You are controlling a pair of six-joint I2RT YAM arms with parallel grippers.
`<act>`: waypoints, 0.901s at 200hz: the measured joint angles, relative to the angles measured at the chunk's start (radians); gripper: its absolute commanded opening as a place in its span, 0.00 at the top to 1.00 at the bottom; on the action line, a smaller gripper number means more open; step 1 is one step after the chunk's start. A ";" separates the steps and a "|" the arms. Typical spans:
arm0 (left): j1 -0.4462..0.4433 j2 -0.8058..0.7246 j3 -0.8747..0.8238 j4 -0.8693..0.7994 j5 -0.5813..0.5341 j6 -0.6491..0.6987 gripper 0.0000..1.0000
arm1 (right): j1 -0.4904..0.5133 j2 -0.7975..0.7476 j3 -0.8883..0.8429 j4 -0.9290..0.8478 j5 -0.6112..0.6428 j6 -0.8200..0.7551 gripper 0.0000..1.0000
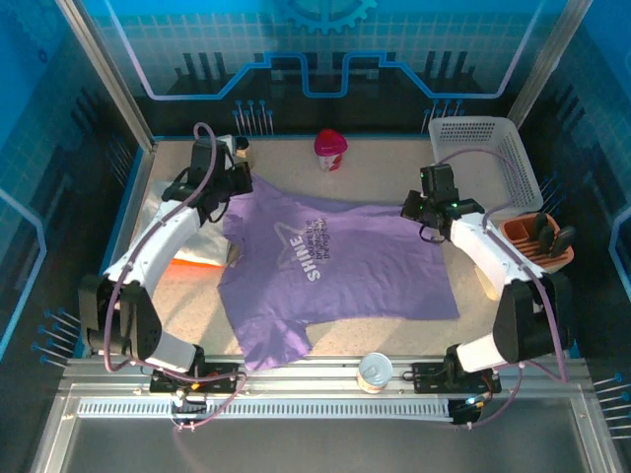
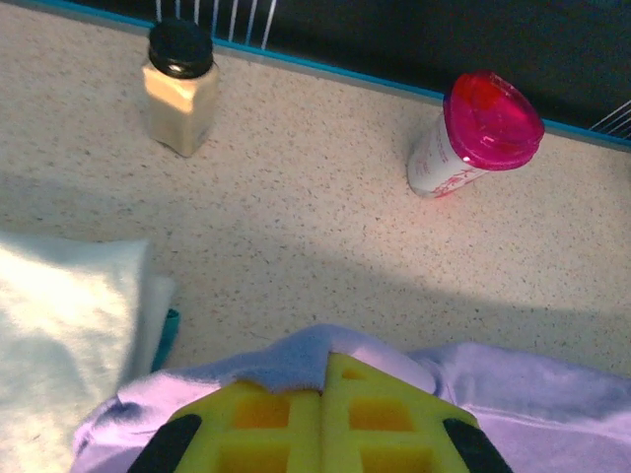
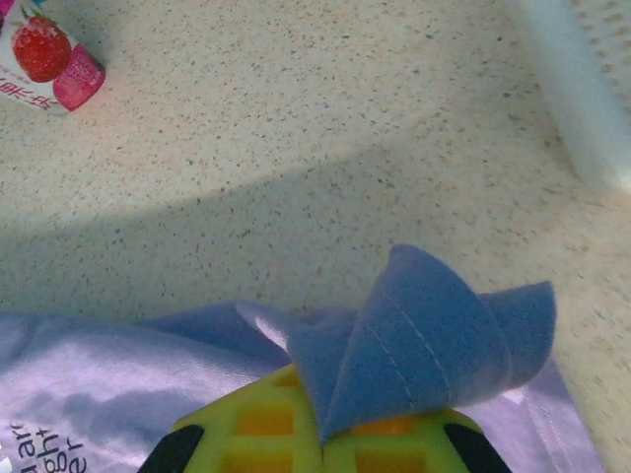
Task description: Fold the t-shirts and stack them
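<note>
From above, a white basket [image 1: 483, 148] stands on the desk [image 1: 394, 325], just behind the right claw [image 1: 419, 209]. To the right of that claw, a brown tub [image 1: 537, 246] holds two dark things. A pink-lid cup [image 1: 330, 150] stands behind the two claws, about midway between them. A tin can [image 1: 375, 372] sits well in front of them. The purple t-shirt [image 1: 335, 266] lies spread out between the claws. The left claw [image 1: 235, 185] is shut tight on one far corner and the right claw on the other. A white t-shirt [image 1: 197, 241] lies just in front of the left claw.

In the left wrist view, the left claw [image 2: 323, 404] has its yellow pads pressed together, with a bit of the purple t-shirt [image 2: 532, 394] pinched between them. The white t-shirt [image 2: 59, 325] is to its left. Ahead on the left stands a jar [image 2: 179, 84] with pale stuff inside. The pink-lid cup [image 2: 478, 138] is ahead on the right.

In the right wrist view, the right claw [image 3: 325, 434] is closed, and a corner of the purple t-shirt [image 3: 424, 315] sticks up out of it. The pink-lid cup [image 3: 44, 59] is far ahead on the left, and the white basket [image 3: 582, 99] is ahead on the right
</note>
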 measured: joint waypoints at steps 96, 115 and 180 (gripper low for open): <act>0.010 0.224 0.210 0.053 0.151 -0.060 1.00 | -0.156 0.087 0.073 0.093 -0.053 -0.028 1.00; 0.010 0.249 0.257 0.051 0.156 -0.059 1.00 | -0.164 0.126 0.092 0.100 -0.086 -0.036 1.00; 0.015 0.251 0.241 0.014 0.158 -0.064 1.00 | -0.164 0.174 0.105 0.089 -0.154 -0.045 1.00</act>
